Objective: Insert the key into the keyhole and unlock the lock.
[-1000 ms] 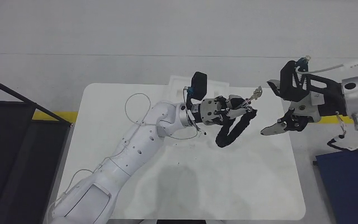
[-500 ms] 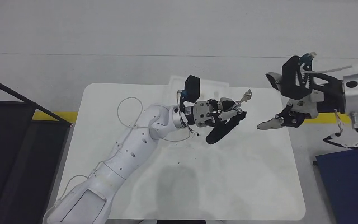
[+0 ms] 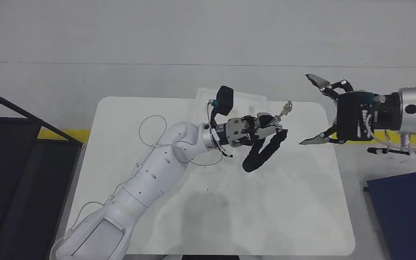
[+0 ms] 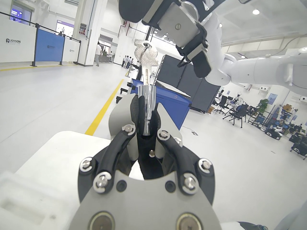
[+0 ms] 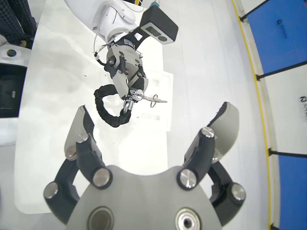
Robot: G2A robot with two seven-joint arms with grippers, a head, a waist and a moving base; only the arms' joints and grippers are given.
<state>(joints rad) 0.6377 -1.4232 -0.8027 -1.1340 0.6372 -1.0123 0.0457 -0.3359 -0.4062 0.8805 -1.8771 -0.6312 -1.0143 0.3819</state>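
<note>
the left gripper (image 3: pixel 268 121) stays clamped on the cable lock (image 3: pixel 260 156) above the table (image 3: pixel 292 208), key (image 3: pixel 283 109) already seated, while the wide-open right gripper (image 3: pixel 308 109) has rolled its wrist nearby, likely lining up to turn it.

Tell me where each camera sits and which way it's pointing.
Top view: above the arms, facing down at the table; both arms, left pincer and right pincer show.
Left wrist view: on the left wrist, facing along its own pincer and the key toward the right pincer.
Right wrist view: on the right wrist, facing past its own open pincer toward the left pincer holding the lock.
Shared: both wrist views show the key.
</note>
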